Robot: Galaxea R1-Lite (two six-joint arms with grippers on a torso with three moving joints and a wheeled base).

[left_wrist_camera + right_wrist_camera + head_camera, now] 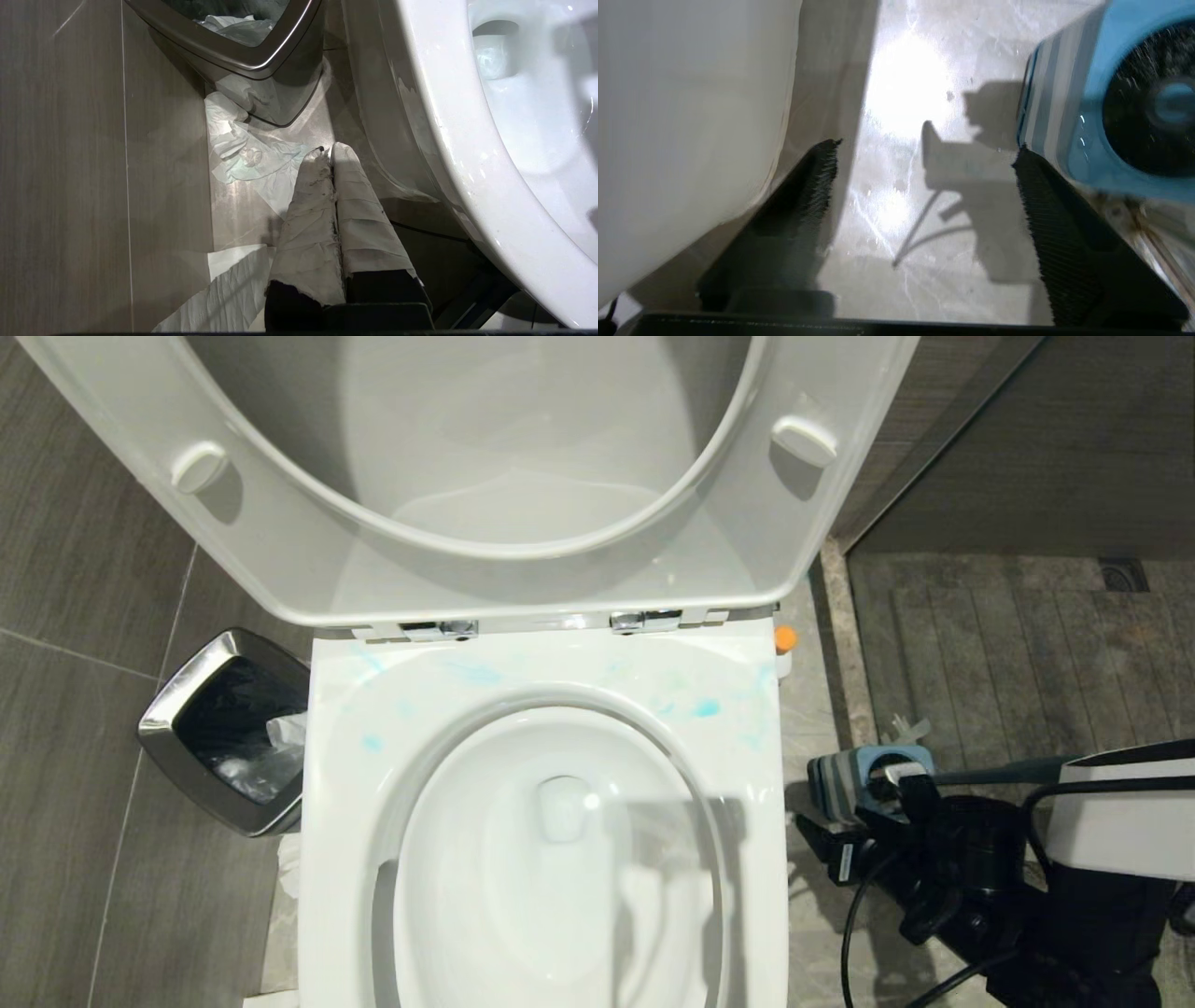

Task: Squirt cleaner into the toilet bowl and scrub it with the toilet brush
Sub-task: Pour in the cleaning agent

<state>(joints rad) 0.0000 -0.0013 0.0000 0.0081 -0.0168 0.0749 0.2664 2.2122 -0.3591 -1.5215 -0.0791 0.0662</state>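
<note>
Brush (pixel 1150 112) was back in its holder (pixel 854 779), bristle head down in the square blue-and-grey base, on the floor to the right of the bowl (pixel 551 859); in the head view its dark shaft (pixel 1004 771) ran off to the right. We judged that spot sensible, since it kept the wet head off the tiles and within our right arm's reach. Our right gripper (pixel 924 186) hung low over the floor between the bowl's outer wall and the holder, its two black ribbed fingers (pixel 822 182) spread wide with nothing between them. We read that as the brush let go. Our left gripper (pixel 331 156) was parked on the other side, near the floor beside the bin (pixel 224 728), its two cloth-wrapped fingers pressed together and empty. We counted one bowl, with seat (pixel 280 551) and lid raised so the rim lay open for cleaning. Blue smears (pixel 707 708) still marked the flat rim behind the opening, so we thought the scrubbing had not cleared everything. We saw one cleaner (pixel 785 644), only its orange cap and a bit of white showing past the bowl's far right corner. One steel bin stood at the left, and crumpled paper (pixel 243 154) lay on the floor beside it.
</note>
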